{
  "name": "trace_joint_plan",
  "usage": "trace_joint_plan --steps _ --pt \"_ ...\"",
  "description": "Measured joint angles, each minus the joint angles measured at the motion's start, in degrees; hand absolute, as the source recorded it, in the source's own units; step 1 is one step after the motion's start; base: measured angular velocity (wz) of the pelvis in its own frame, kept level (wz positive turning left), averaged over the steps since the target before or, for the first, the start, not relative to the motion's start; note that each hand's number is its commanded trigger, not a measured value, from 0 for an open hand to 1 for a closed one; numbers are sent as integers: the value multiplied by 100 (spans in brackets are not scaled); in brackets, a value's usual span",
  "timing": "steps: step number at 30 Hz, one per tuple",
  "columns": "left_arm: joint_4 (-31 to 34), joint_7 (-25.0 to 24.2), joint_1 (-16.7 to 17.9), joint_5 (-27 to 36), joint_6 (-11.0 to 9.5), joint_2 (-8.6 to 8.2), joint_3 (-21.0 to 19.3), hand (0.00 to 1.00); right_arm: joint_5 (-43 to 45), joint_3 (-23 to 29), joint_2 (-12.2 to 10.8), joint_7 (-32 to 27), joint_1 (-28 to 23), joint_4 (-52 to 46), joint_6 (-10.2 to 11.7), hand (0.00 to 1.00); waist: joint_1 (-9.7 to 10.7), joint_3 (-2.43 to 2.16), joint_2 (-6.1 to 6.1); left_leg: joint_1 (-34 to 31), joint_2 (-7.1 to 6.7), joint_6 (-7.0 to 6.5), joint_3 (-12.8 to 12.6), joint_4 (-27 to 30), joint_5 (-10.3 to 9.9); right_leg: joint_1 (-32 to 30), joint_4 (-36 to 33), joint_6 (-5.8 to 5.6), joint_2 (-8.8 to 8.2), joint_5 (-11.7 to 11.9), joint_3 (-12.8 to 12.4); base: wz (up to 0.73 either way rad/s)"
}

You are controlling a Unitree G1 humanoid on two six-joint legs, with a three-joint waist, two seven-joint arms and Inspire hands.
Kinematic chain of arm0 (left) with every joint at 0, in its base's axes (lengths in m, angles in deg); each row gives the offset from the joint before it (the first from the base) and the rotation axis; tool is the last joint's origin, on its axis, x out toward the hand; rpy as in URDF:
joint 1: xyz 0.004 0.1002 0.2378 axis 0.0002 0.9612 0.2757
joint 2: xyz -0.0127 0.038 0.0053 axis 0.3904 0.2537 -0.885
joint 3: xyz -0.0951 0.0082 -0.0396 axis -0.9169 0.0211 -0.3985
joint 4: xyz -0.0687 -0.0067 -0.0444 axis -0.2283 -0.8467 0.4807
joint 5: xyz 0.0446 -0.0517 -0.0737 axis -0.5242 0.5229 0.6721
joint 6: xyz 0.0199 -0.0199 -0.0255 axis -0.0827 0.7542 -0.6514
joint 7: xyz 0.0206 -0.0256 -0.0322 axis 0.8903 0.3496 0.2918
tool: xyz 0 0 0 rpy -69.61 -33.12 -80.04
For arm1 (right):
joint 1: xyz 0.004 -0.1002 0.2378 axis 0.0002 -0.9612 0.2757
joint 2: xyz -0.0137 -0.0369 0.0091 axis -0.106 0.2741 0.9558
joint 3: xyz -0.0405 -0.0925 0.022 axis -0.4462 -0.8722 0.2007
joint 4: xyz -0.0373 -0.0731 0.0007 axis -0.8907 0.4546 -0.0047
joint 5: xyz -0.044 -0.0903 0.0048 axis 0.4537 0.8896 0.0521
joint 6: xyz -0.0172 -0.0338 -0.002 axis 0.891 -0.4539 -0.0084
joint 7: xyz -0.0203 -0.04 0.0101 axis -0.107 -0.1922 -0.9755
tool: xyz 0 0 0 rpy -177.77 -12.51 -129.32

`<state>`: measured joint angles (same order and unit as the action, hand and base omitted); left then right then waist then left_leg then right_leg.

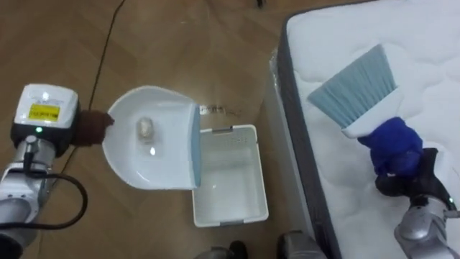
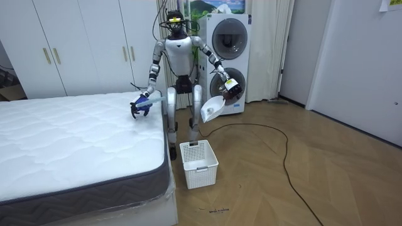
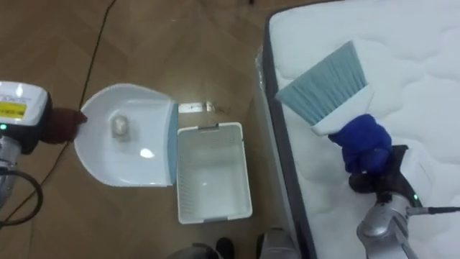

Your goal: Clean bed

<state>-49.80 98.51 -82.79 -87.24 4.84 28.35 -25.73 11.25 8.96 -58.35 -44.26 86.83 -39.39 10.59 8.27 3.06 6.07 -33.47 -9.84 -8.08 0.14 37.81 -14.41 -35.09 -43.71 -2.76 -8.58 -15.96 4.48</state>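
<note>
Right hand (image 1: 392, 147) grips brush (image 1: 357, 88), left hand (image 1: 90, 128) dustpan (image 1: 136, 164)

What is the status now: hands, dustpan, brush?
Left hand grips dustpan, scrap inside, by basket. Right hand grips brush over bed. Nothing blocking.

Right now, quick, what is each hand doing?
Left hand: closed on the dustpan, holding it over the floor.
Right hand: closed on the brush.
</note>
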Motion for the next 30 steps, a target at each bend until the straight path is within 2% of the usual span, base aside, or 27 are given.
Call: trace_joint_plan --steps 2,5,9,12,19,25,30 --pt "-268 -88 31 -118 32 20 172 100 2 -27 3 2 -100 0 -8 0 99 -57 117 20 -2 6 -52 -3 -3 -15 -51 35 -10 -61 -40 -8" --pt "-565 -212 43 -161 140 23 182 100 2 -100 5 2 -133 0 -12 0 177 -61 135 66 -2 31 -166 -1 -16 -63 -211 83 -20 -141 -147 -10" --pt "-711 -316 75 -164 170 24 182 100 5 -187 21 2 -128 -33 4 0 231 -66 142 62 6 113 -209 0 -20 -119 -275 145 -18 -204 -177 0" --pt "-716 -386 152 -169 180 23 182 100 8 -208 62 -17 -126 -115 3 0 236 -95 185 -7 25 146 -247 7 -19 -206 -314 171 3 -233 -198 0" --pt "-771 -620 152 -219 401 25 185 100 22 -216 114 -25 -127 -129 -38 0 230 -94 205 -12 37 156 -284 -3 -25 -217 -329 151 2 -280 -214 0" --pt "-952 -922 152 -229 416 142 185 100 164 -216 118 -109 -94 -131 -49 0 211 -95 222 -104 27 157 -313 -4 -45 -349 -396 138 6 -278 -273 -2" --pt "-1018 -989 159 -325 521 176 185 100 169 -297 122 -215 -100 -133 -67 0 193 -94 218 -108 25 157 -307 -13 -47 -359 -416 156 0 -291 -266 0"
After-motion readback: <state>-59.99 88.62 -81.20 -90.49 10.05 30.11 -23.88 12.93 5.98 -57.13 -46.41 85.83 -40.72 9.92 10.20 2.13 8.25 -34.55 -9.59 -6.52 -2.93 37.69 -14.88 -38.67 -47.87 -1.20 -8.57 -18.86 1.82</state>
